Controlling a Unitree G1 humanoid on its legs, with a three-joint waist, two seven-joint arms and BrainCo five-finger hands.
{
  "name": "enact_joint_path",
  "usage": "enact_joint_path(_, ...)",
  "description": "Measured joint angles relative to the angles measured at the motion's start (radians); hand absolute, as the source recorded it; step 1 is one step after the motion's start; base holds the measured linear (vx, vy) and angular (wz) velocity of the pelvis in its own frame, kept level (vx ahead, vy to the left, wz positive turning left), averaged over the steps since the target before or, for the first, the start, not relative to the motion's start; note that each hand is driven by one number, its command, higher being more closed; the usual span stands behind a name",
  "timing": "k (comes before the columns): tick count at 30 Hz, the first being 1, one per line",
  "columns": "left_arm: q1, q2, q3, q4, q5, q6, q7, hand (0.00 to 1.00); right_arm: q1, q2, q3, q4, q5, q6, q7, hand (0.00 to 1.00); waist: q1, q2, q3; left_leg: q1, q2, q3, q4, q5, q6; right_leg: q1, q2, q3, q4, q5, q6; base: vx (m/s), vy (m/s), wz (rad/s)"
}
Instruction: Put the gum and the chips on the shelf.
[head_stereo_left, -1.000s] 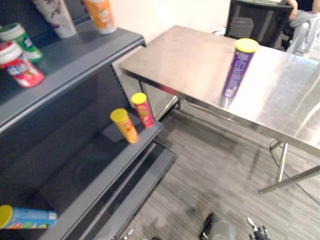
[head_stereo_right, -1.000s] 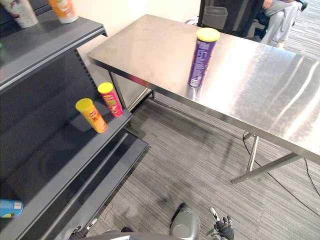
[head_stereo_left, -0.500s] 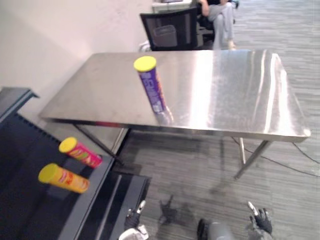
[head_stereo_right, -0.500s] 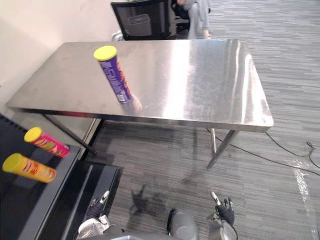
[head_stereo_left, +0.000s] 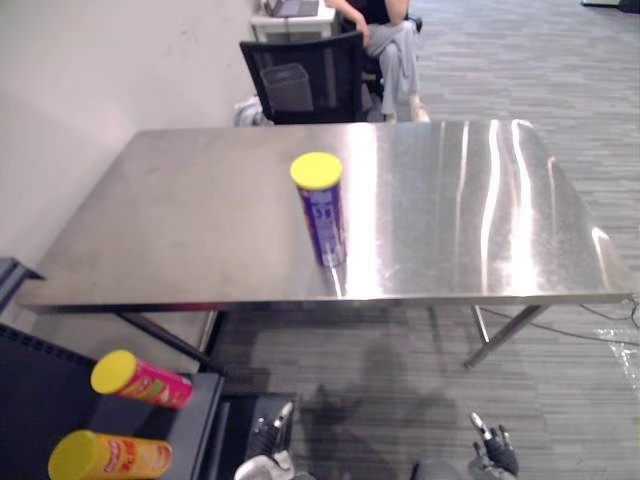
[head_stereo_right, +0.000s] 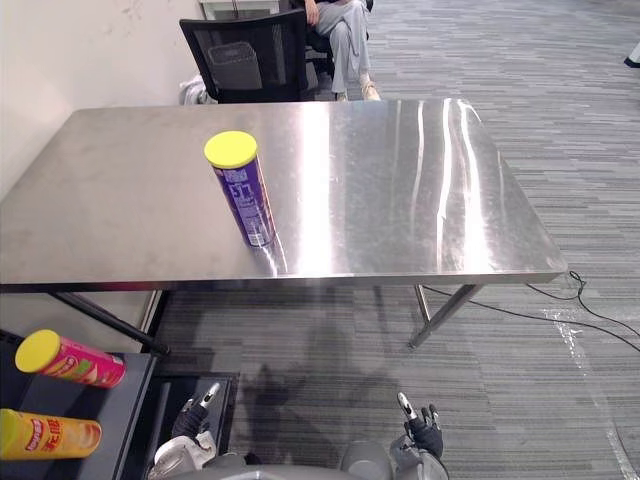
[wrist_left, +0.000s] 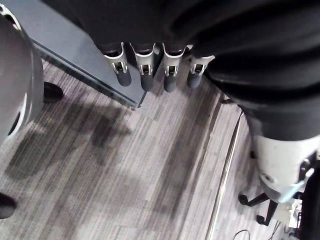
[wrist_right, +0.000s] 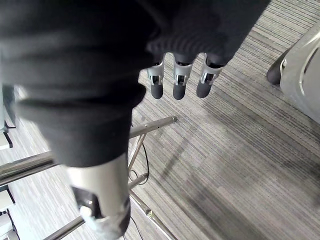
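Far left, the dark shelf (head_stereo_right: 135, 410) carries a pink can (head_stereo_left: 142, 378) and an orange can (head_stereo_left: 112, 457), both standing upright with yellow lids on top.

Next across, the left hand (head_stereo_right: 188, 428) hangs low over the carpet beside the shelf's edge. Its fingers (wrist_left: 146, 75) are straight and relaxed, and it is carrying nothing.

Now the one that matters: the purple chips can (head_stereo_right: 245, 192) with its yellow lid stands upright on the steel desk (head_stereo_right: 400, 180), long axis vertical. It sits left of the desk's middle and close to the near edge.

Over on the right, the right hand (head_stereo_right: 421, 437) also hangs down near the floor, fingers (wrist_right: 180, 82) loose and empty.

So the can lies ahead of and well above both hands, with the desk's edge between them. The left hand looks the nearer of the two, sitting just left of the can's line, while the right is well off to the side. My call is a lift and forward reach, coming at the can from the side.
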Motion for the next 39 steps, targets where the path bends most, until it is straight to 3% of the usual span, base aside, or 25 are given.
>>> enact_joint_path(3, 0.002, 0.005, -0.005, 0.011, 0.037, 0.019, -0.021, 0.0, 0.0, -0.003, -0.01, 0.037, -0.004, -0.003, -0.022, 0.0, -0.001, 0.009, -0.012, 0.018, -0.002, -0.002, -0.026, 0.0, 0.0, 0.031, 0.007, -0.011, -0.057, 0.03, 0.001, 0.03, 0.05, -0.08)
enact_joint_path(13, 0.01, 0.042, -0.036, 0.05, 0.039, 0.02, -0.023, 0.0, 0.003, -0.026, -0.098, 0.181, -0.012, -0.011, -0.12, 0.0, 0.0, 0.013, -0.038, 0.032, -0.007, -0.035, -0.093, 0.001, 0.002, 0.088, 0.038, -0.027, -0.258, 0.134, -0.005, -0.07, 0.018, -0.08)
enact_joint_path(17, 0.053, 0.061, -0.037, 0.046, 0.057, 0.023, -0.024, 0.0, 0.005, -0.04, -0.192, 0.168, 0.053, -0.028, -0.159, 0.0, 0.001, -0.005, -0.052, 0.029, -0.015, -0.035, -0.128, 0.021, 0.017, 0.088, 0.032, -0.052, -0.305, 0.146, -0.006, -0.12, 0.007, -0.01)
enact_joint_path(19, 0.068, 0.061, -0.01, 0.041, 0.068, 0.024, -0.027, 0.0, 0.011, -0.053, -0.266, 0.093, 0.137, -0.034, -0.186, 0.0, 0.001, -0.009, -0.061, 0.03, -0.019, -0.033, -0.149, 0.035, 0.018, 0.088, 0.024, -0.078, -0.316, 0.151, -0.01, -0.04, 0.01, -0.02)
enact_joint_path(21, 0.081, 0.059, 0.013, 0.029, 0.07, 0.028, -0.028, 0.0, 0.018, -0.07, -0.339, -0.067, 0.183, -0.072, -0.21, 0.0, 0.001, -0.009, -0.064, 0.032, -0.017, -0.027, -0.154, 0.038, 0.018, 0.087, 0.022, -0.089, -0.319, 0.153, -0.01, -0.03, 0.003, -0.08)
enact_joint_path(25, 0.114, 0.055, 0.035, -0.022, 0.071, 0.035, -0.021, 0.0, 0.022, -0.097, -0.404, -0.4, 0.17, -0.148, -0.286, 0.0, 0.004, -0.015, -0.071, 0.043, -0.005, 0.0, -0.157, 0.035, 0.013, 0.084, 0.021, -0.114, -0.32, 0.17, -0.01, 0.04, -0.01, -0.14)
enact_joint_path(27, 0.136, 0.052, 0.045, -0.047, 0.076, 0.04, -0.018, 0.0, 0.02, -0.117, -0.432, -0.608, 0.1, -0.177, -0.349, 0.0, 0.004, -0.017, -0.089, 0.045, 0.007, 0.012, -0.162, 0.034, 0.011, 0.081, 0.031, -0.118, -0.327, 0.184, -0.008, 0.1, -0.029, -0.14)
enact_joint_path(34, 0.148, 0.026, 0.055, -0.107, 0.114, 0.07, -0.012, 0.0, 0.004, -0.14, -0.461, -1.086, -0.155, -0.176, -0.439, 0.0, 0.001, -0.023, -0.106, 0.045, 0.026, 0.024, -0.169, 0.025, -0.001, 0.081, 0.054, -0.133, -0.336, 0.198, -0.003, 0.1, -0.022, -0.06)
enact_joint_path(36, 0.15, 0.026, 0.066, -0.113, 0.127, 0.075, -0.012, 0.0, 0.004, -0.139, -0.443, -1.16, -0.201, -0.175, -0.432, 0.0, 0.001, -0.03, -0.108, 0.044, 0.026, 0.024, -0.168, 0.022, -0.002, 0.081, 0.052, -0.134, -0.336, 0.198, -0.003, 0.03, 0.017, -0.01)
enact_joint_path(39, 0.152, 0.028, 0.073, -0.116, 0.155, 0.08, -0.01, 0.0, 0.005, -0.141, -0.347, -1.307, -0.254, -0.149, -0.357, 0.0, 0.001, -0.048, -0.115, 0.042, 0.02, 0.024, -0.167, 0.014, 0.0, 0.081, 0.048, -0.134, -0.342, 0.199, -0.001, 0.0, 0.0, 0.0)
